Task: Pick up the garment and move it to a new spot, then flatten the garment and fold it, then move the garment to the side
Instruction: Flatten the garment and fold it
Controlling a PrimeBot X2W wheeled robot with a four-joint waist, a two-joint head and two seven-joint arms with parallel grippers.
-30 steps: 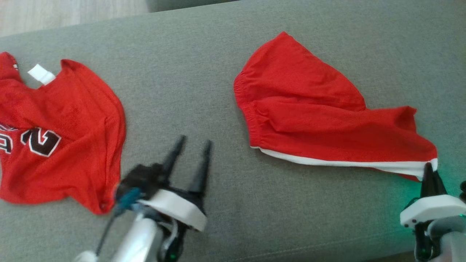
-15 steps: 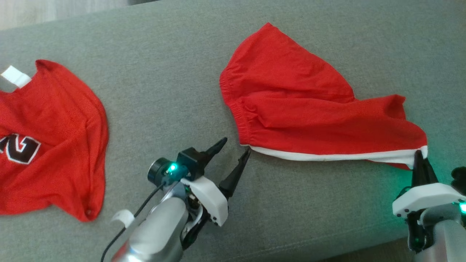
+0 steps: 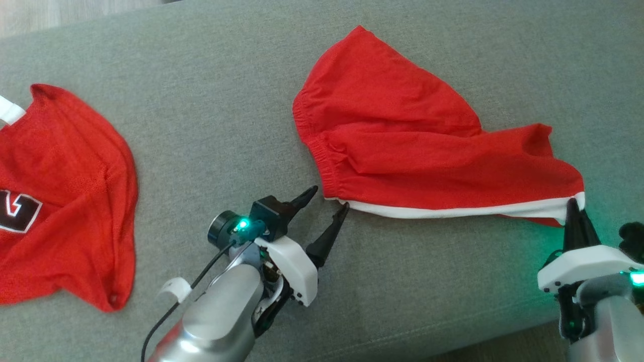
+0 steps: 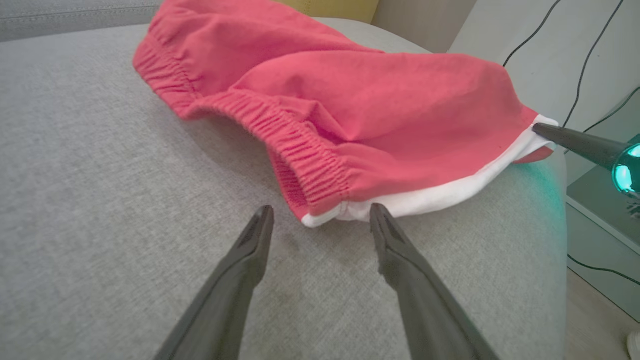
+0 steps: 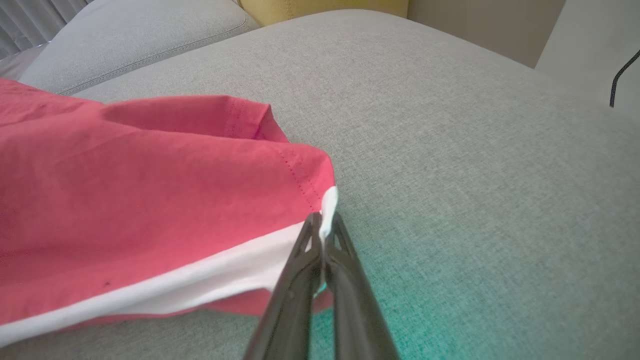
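The garment [image 3: 417, 151] is a pair of red shorts with a white side stripe, lying rumpled on the grey sofa cushion [image 3: 226, 100]. My right gripper [image 3: 572, 205] is shut on the white-striped hem corner at the garment's right end, and the right wrist view shows the white edge pinched between its fingers [image 5: 324, 227]. My left gripper [image 3: 328, 197] is open at the waistband corner. In the left wrist view its fingertips [image 4: 320, 215] stand on either side of that white corner of the garment [image 4: 350, 125], just short of it.
A red jersey [image 3: 60, 191] with black and white lettering lies on the cushion's left part. The cushion's front edge runs just below both arms. Floor and cables [image 4: 590, 60] show past the cushion's right end.
My left gripper has swung right and forward from beside the jersey to the waistband corner, staying open. The head camera has shifted, sliding the whole scene left. My right gripper keeps its hold.
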